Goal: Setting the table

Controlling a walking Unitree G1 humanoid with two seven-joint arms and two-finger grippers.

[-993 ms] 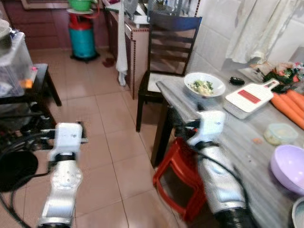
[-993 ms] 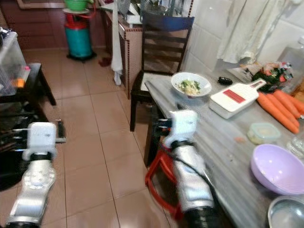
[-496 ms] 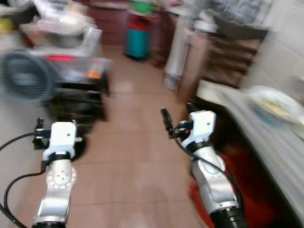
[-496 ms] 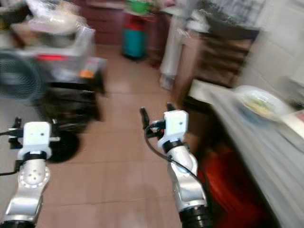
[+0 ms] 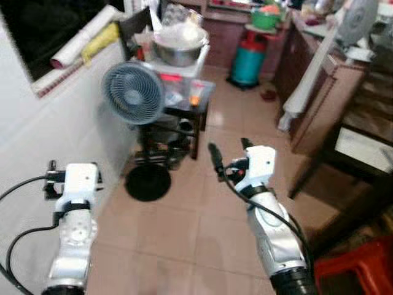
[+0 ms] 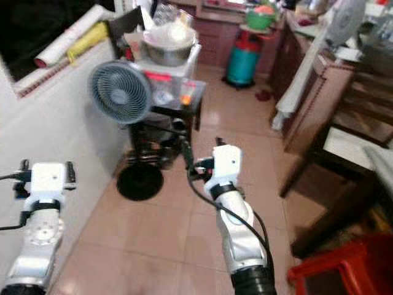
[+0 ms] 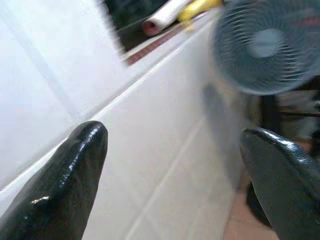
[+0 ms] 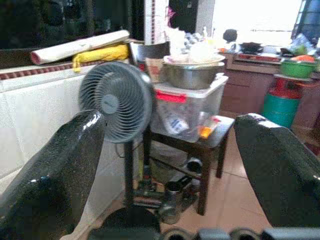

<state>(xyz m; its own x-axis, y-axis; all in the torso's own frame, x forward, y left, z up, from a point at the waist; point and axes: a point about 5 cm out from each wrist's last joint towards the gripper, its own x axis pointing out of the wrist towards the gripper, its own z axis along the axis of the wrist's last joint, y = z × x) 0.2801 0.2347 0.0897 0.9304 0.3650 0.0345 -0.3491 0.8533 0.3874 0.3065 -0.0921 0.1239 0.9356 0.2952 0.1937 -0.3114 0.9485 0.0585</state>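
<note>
Left eye view: both grippers are held over the tiled floor (image 5: 178, 227), empty. Right gripper (image 5: 228, 152), frame centre, has its fingers spread apart; left gripper (image 7: 170, 165) too, facing a white wall. A fan (image 5: 132, 93) stands upper left. Stacked bowls are seen behind it.

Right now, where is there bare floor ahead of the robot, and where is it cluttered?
Bare tiles run between the fan's round base and the chair, on toward the teal gas cylinder. Crowded: under the small table, and the red stool beside the right tool.
</note>
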